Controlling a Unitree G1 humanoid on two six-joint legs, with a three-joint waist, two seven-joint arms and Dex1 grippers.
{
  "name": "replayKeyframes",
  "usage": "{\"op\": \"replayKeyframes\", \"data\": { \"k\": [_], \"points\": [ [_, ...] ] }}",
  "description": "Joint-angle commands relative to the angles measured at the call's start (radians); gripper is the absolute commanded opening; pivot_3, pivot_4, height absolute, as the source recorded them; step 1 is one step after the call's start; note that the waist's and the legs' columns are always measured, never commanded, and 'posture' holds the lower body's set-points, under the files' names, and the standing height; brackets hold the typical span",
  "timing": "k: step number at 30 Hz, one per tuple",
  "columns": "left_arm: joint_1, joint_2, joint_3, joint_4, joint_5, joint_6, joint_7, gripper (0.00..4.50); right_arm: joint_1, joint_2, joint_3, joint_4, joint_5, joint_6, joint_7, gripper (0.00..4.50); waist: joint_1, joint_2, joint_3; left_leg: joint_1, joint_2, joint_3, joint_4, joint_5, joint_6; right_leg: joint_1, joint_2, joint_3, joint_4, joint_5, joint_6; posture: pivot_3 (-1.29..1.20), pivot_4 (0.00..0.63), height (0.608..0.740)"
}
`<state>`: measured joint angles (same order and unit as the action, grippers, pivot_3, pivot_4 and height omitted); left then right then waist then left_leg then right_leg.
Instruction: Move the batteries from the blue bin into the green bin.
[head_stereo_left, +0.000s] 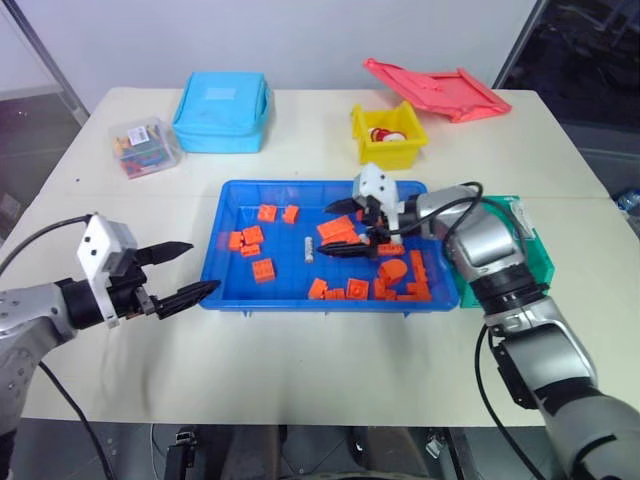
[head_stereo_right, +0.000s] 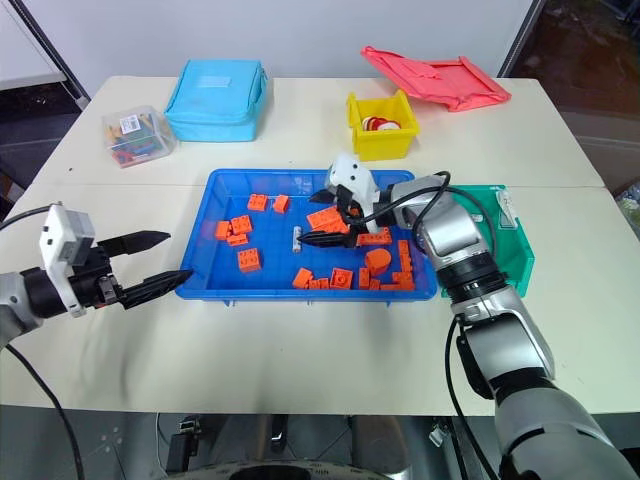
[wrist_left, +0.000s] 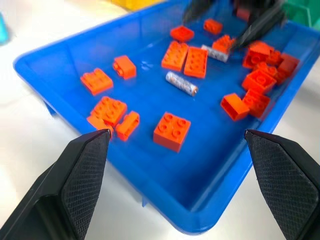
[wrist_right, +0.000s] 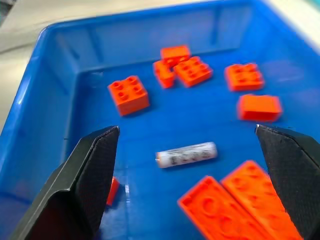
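The blue bin (head_stereo_left: 225, 225) lies mid-table, scattered with orange bricks (head_stereo_left: 263, 269). One silver battery (head_stereo_left: 309, 249) lies on its floor near the middle, seen close up as the battery (wrist_right: 186, 154). The left wrist view has this battery (wrist_left: 181, 83) and a second battery (wrist_left: 215, 53) beside a flat brick. My right gripper (head_stereo_left: 326, 229) hangs open over the bin, pointing left, just above and right of the middle battery, holding nothing. My left gripper (head_stereo_left: 203, 266) is open and empty outside the bin's left rim. The green bin (head_stereo_left: 537, 258) stands right of the blue one, partly hidden by my right arm.
A yellow bin (head_stereo_left: 388, 135) with small parts stands behind the blue bin. A light-blue pouch (head_stereo_left: 222, 110) and a clear box of coloured pieces (head_stereo_left: 145, 146) sit at the back left. A red lid (head_stereo_left: 435, 88) lies at the back right.
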<state>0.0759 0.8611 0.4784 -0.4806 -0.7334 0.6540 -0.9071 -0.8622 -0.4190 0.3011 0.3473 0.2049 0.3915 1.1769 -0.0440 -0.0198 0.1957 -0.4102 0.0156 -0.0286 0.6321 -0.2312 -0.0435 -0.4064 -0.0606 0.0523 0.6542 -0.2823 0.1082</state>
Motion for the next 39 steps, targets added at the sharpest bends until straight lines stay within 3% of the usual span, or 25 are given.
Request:
{"op": "replayKeyframes", "data": {
  "k": [1,13,26,29,32,39],
  "points": [
    [0.02,-0.012,0.052,-0.061,-0.037,0.013,0.037,4.5,-0.031,0.047,0.023,0.065,-0.031,-0.067,0.02,4.46,0.0,0.0,0.0,0.0,0.0,0.0,0.0,0.0,0.0,0.0,0.0,0.0,0.0,0.0,0.0,0.0,0.15,0.74],
    [0.056,-0.039,0.069,-0.128,-0.08,0.023,0.119,4.5,-0.145,0.186,0.034,0.463,-0.168,-0.307,-0.016,4.46,-0.001,0.0,0.0,0.0,0.0,0.0,0.0,0.0,0.0,0.0,0.001,0.0,0.0,0.0,0.0,0.0,0.15,0.74],
    [0.044,-0.049,0.049,-0.145,-0.08,0.012,0.152,4.5,-0.191,0.205,0.009,0.672,-0.245,-0.407,-0.048,4.46,-0.001,0.0,0.0,0.001,0.0,0.0,0.0,0.0,0.0,0.001,0.0,0.0,0.0,0.0,0.0,0.0,0.15,0.74],
    [0.039,-0.05,0.048,-0.141,-0.078,0.01,0.151,4.5,-0.185,0.202,0.01,0.669,-0.25,-0.414,-0.03,3.63,-0.001,0.0,0.0,0.002,0.0,0.0,0.0,0.0,0.0,0.002,0.0,0.0,0.0,0.0,0.0,0.0,0.15,0.74],
    [0.036,-0.052,0.045,-0.139,-0.077,0.009,0.152,4.5,-0.184,0.206,0.003,0.659,-0.253,-0.412,-0.024,2.23,-0.002,0.0,0.0,0.002,0.0,0.0,0.0,0.0,0.0,0.002,0.0,0.0,0.0,0.0,0.0,0.0,0.15,0.74],
    [0.029,-0.06,0.04,-0.133,-0.071,0.004,0.151,4.5,-0.196,0.206,-0.018,0.621,-0.243,-0.401,-0.023,2.24,-0.002,0.0,0.0,0.002,0.0,0.0,-0.001,0.0,0.0,0.001,0.001,0.0,0.0,0.0,0.0,0.0,0.15,0.74]
  ]
}}
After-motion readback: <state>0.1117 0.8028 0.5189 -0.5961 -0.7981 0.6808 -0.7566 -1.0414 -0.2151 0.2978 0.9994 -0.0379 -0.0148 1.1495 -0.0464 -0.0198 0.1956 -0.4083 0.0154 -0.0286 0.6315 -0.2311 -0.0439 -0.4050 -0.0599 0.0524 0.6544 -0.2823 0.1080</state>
